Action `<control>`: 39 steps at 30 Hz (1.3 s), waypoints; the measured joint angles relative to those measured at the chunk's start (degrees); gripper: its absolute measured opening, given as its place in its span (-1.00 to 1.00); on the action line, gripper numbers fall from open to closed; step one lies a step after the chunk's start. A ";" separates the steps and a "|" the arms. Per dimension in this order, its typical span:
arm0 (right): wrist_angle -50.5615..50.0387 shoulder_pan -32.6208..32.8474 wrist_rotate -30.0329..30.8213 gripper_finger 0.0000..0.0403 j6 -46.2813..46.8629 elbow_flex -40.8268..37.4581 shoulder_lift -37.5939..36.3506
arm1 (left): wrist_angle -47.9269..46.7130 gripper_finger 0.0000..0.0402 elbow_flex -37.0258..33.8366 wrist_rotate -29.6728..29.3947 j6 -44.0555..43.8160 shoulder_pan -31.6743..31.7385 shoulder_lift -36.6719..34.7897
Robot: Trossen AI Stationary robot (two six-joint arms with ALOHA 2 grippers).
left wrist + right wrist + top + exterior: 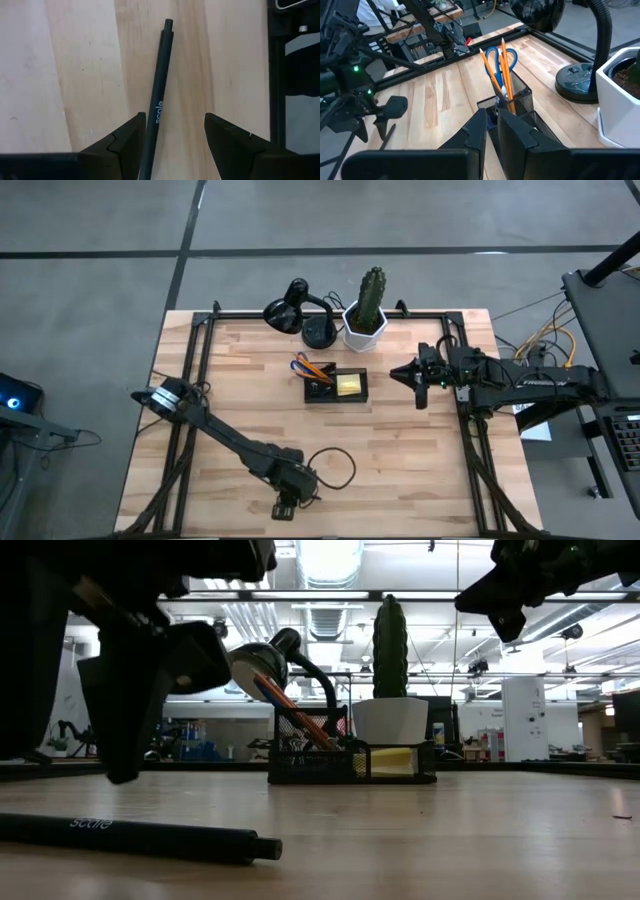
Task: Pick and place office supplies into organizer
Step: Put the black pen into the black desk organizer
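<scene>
A thin dark pen (159,90) lies flat on the wooden table near its near edge; it also shows in the low view (130,835). My left gripper (175,135) is open and hovers above it, one finger on either side, the pen closer to one finger. The black organizer (335,387) stands at the table's middle. It holds orange pencils (502,70), blue-handled scissors (492,55) and a yellow sticky pad (349,385). My right gripper (492,135) is shut and empty, held high to the right of the organizer (350,765).
A black desk lamp (295,312) and a white cactus pot (366,325) stand at the far edge behind the organizer. A dark cable loop (335,468) lies by my left arm. Black frame rails (190,380) run along the table's left and right sides.
</scene>
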 joint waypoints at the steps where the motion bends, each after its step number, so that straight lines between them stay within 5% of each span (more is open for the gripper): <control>1: -0.15 0.00 0.00 -0.81 0.00 0.00 0.03 | 0.06 -0.07 0.00 -0.06 0.00 -0.02 0.34; 27: -0.58 0.02 0.00 -0.81 -0.04 0.00 0.64 | 0.51 -0.10 -0.79 -3.97 0.01 -0.37 3.65; 39: -0.61 0.01 0.00 -0.81 -0.22 0.00 0.63 | 1.29 -0.77 -1.84 -4.99 0.04 -0.26 3.66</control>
